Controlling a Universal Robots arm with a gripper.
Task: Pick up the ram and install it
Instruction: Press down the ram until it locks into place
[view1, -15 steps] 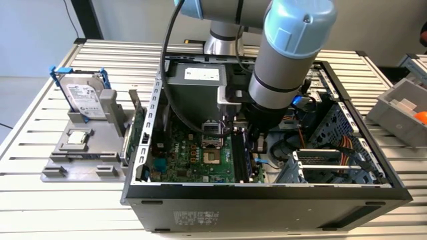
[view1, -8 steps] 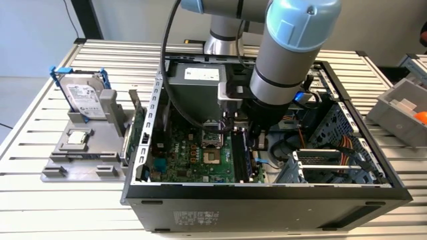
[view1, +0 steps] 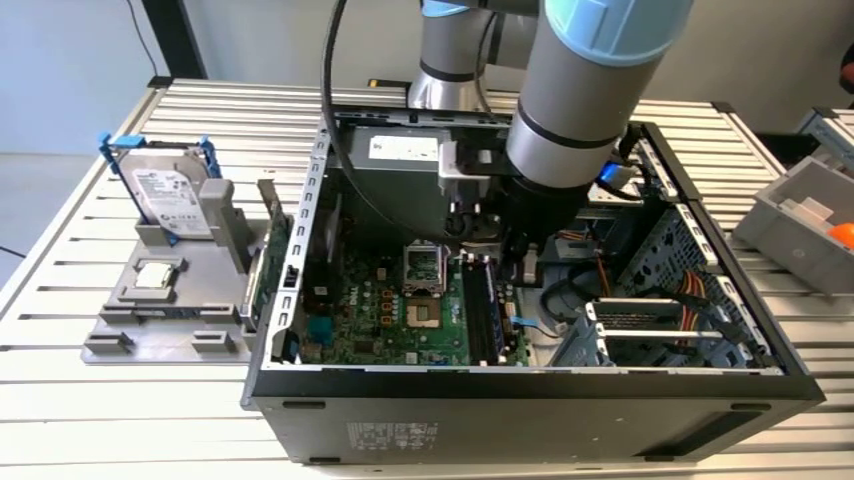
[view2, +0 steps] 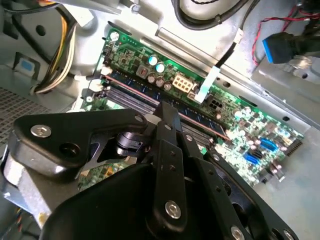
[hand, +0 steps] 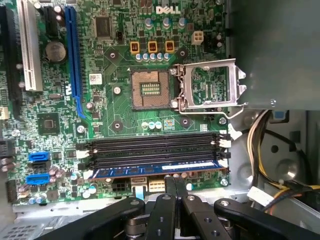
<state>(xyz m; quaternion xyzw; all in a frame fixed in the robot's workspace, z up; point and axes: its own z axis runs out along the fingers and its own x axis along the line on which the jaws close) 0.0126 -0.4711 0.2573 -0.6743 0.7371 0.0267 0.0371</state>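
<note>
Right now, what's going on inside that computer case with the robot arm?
The arm reaches down into the open computer case, its gripper over the green motherboard. The ram, a dark-blue stick, lies along the memory slot nearest the gripper, with empty black slots beside it. The fingers are closed together right at the ram's edge, not around it. On the exterior view's left, a hard drive stands in a grey holder.

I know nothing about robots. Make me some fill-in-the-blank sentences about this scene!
1. Near the tool, the ram lies in a slot on the ___ circuit board.
2. The metal cover of the square socket is flipped ___.
3. The hard drive stands outside the computer case, at the exterior view's ___.
Missing: green; open; left.
</note>
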